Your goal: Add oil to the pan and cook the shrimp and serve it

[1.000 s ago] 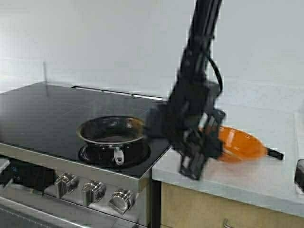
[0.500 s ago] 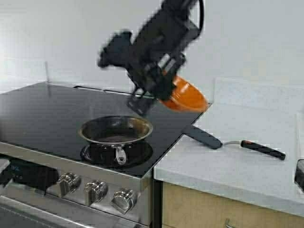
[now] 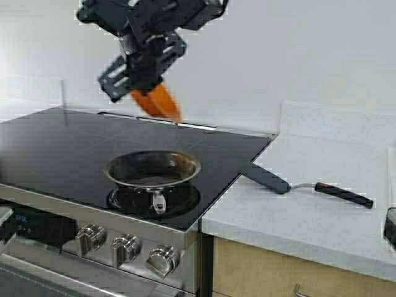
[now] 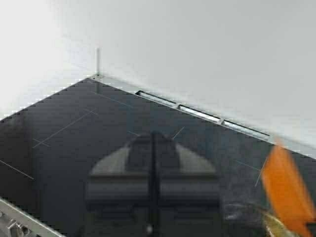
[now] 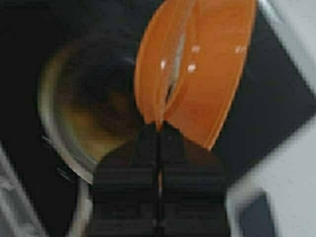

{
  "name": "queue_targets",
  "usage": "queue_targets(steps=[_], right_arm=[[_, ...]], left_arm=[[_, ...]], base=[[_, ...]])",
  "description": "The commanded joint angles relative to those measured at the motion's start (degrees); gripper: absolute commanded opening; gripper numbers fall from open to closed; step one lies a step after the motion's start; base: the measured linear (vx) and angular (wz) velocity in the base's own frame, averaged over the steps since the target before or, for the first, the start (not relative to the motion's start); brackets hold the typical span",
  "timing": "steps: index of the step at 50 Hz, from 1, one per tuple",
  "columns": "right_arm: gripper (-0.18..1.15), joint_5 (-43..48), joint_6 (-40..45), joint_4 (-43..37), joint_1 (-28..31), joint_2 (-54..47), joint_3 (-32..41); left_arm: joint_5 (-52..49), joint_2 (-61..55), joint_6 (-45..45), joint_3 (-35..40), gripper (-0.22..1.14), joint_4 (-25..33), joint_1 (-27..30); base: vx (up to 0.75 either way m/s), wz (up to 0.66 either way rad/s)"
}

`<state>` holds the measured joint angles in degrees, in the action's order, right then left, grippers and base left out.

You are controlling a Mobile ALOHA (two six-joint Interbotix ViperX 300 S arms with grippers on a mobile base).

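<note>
The steel pan sits on the front burner of the black cooktop, dark and browned inside; it also shows in the right wrist view. My right gripper hangs high above the pan's far side, shut on the rim of an orange bowl. The bowl is tipped on edge over the pan. A pale streak inside it is too blurred to name as the shrimp. The oil is out of view. My left gripper is shut and holds nothing, high over the cooktop's left part, with the bowl off to its side.
A black spatula with a thin metal neck and a dark handle lies on the white counter right of the stove. Knobs line the stove front. A dark object sits at the right edge.
The right arm lifted the orange bowl off the counter and swung it up and left over the stove, tipping it on edge above the pan. The spatula came into view.
</note>
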<state>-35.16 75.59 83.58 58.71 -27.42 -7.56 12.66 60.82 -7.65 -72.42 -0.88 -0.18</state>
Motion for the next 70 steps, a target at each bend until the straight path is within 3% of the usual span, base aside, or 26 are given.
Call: queue_targets(steps=[1,19,41,53,70], right_arm=[[0.05,8.70,1.14,-0.35,-2.20,0.62,3.52],[0.05,32.26,4.66,-5.98,-12.30,-2.64,5.10],[0.05,65.74,0.09,-26.19,-26.37,-5.36,-0.26],[0.05,82.79,-1.14,-35.07,-30.41,-10.55,-3.16],[0.05,93.96,2.90,-41.22,-32.61,-17.31,-2.46]], left_arm=[[0.18,-0.26,0.18,0.62,0.03,0.09,-0.09],[0.18,-0.26,0.26,0.44,0.03,0.00,-0.09],[0.18,-0.70,0.44,0.44,0.03,0.00,-0.09],[0.18,-0.88,0.44,0.44,0.03,0.00,-0.09],[0.18,-0.88,0.44,0.35,0.03,0.00,-0.09]], base=[[0.00,0.00],[0.00,0.00],[0.00,0.00],[0.00,0.00],[0.00,0.00]])
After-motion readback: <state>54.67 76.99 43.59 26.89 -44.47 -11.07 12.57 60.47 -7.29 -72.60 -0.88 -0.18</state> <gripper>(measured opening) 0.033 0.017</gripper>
